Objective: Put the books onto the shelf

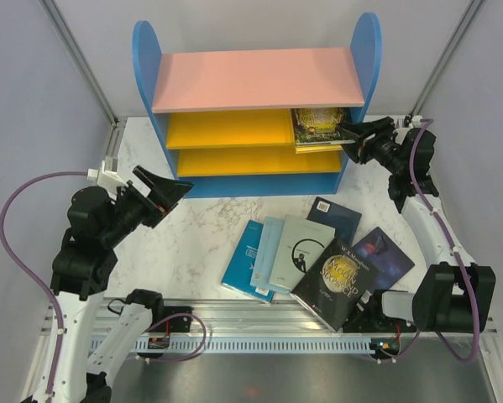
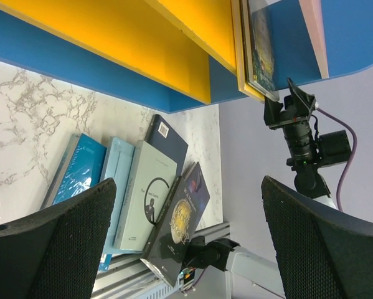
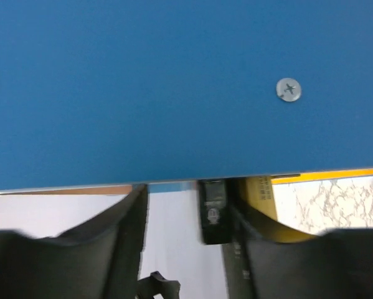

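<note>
My right claw [image 1: 346,131] is loosely open around the edge of the book [image 1: 316,124] at the shelf's [image 1: 251,80] right end, so backing out crooked could snag it and drag it down onto the worktop [image 1: 202,225], imo.

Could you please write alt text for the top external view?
The right hand reaches a dark green paperback on the upper yellow board of the blue-sided, pink-topped shelf. Other paperbacks lie on the marble table; the left hand hovers open.
</note>
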Controlling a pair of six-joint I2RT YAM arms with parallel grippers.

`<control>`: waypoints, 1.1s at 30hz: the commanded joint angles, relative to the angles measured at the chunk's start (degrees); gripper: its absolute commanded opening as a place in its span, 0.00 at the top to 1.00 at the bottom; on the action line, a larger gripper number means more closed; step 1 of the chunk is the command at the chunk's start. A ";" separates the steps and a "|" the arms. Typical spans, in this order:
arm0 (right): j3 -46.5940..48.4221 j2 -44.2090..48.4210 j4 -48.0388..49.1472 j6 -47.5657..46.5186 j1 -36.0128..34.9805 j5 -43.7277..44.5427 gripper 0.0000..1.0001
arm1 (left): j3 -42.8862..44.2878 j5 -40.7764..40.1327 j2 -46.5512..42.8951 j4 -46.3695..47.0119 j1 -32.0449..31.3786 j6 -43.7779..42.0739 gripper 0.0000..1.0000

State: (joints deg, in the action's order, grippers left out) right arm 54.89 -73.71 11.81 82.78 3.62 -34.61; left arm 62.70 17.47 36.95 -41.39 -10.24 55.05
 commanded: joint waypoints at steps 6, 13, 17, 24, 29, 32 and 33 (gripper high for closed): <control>-3.21 3.66 -4.60 -1.40 0.60 3.94 0.32 | 2.43 1.07 1.90 2.80 0.22 -3.28 0.00; -4.80 10.16 -8.82 -1.22 0.60 2.71 0.29 | 1.73 1.77 2.69 4.12 0.22 -2.75 0.01; -5.58 12.36 -11.72 -1.49 0.86 2.27 0.25 | 1.64 2.74 3.48 4.91 0.31 -2.23 0.01; -5.67 12.98 -16.28 -3.15 1.13 0.07 0.25 | -1.17 4.23 2.69 5.70 0.22 -2.05 0.01; -5.59 17.37 -26.20 -12.09 0.87 -0.29 0.24 | -9.66 14.91 3.83 11.40 0.13 -3.90 0.01; -5.06 19.57 -43.67 -23.34 -1.59 6.11 0.24 | -15.32 19.35 7.25 16.51 -2.58 -3.98 0.01; -5.32 19.57 -51.90 -27.89 -3.34 10.48 0.24 | -15.58 18.13 8.39 16.51 -7.29 -4.85 0.01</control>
State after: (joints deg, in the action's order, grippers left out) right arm 49.06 -55.53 -19.00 67.77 3.09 -31.22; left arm 49.95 29.17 41.78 -30.24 -11.92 53.71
